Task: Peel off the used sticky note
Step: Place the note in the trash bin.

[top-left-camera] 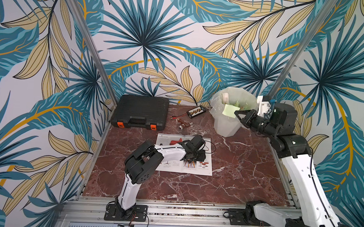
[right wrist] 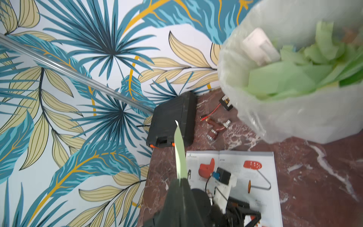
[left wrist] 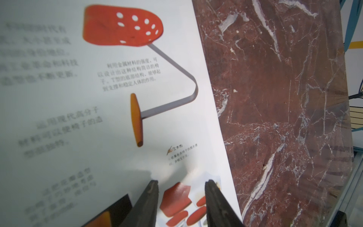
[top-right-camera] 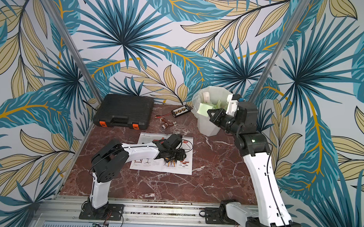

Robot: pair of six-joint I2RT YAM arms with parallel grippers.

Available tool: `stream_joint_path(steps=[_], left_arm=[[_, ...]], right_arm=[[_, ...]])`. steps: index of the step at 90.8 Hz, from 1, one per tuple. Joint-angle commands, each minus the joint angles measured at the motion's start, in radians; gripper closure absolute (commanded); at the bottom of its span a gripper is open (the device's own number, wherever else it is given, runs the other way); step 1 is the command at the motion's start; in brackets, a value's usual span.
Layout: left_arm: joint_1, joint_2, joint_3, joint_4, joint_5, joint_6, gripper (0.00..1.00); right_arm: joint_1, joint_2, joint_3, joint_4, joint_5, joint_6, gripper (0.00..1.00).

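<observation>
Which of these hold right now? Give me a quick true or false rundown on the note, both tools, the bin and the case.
1. The right tool is shut on the green sticky note. True.
2. The sticky note lies flat on the open book. False: it is held up in the air beside the bin, off the page.
3. The left tool is open over the book's page, with nothing between its jaws. True.
4. The bin is empty. False: green paper scraps lie in it.
5. The black case lies open. False: it is shut.
</observation>
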Motion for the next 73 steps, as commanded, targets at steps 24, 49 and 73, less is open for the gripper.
stream_joint_path(steps=[24, 49, 73], left_arm=[[-0.009, -0.043, 0.006, -0.112, -0.013, 0.031, 0.54], [-0.013, -0.047, 0.047, -0.15, -0.013, 0.051, 0.53], [-0.013, -0.089, 0.065, -0.173, -0.011, 0.066, 0.43]], right_arm=[[-0.14, 0.325, 0.255, -0.029, 0.023, -0.021, 1.0], [-0.168, 0.528, 0.44, -0.131, 0.045, -0.062, 0.92], [-0.175, 0.621, 0.565, -0.256, 0.078, -0.118, 0.67]])
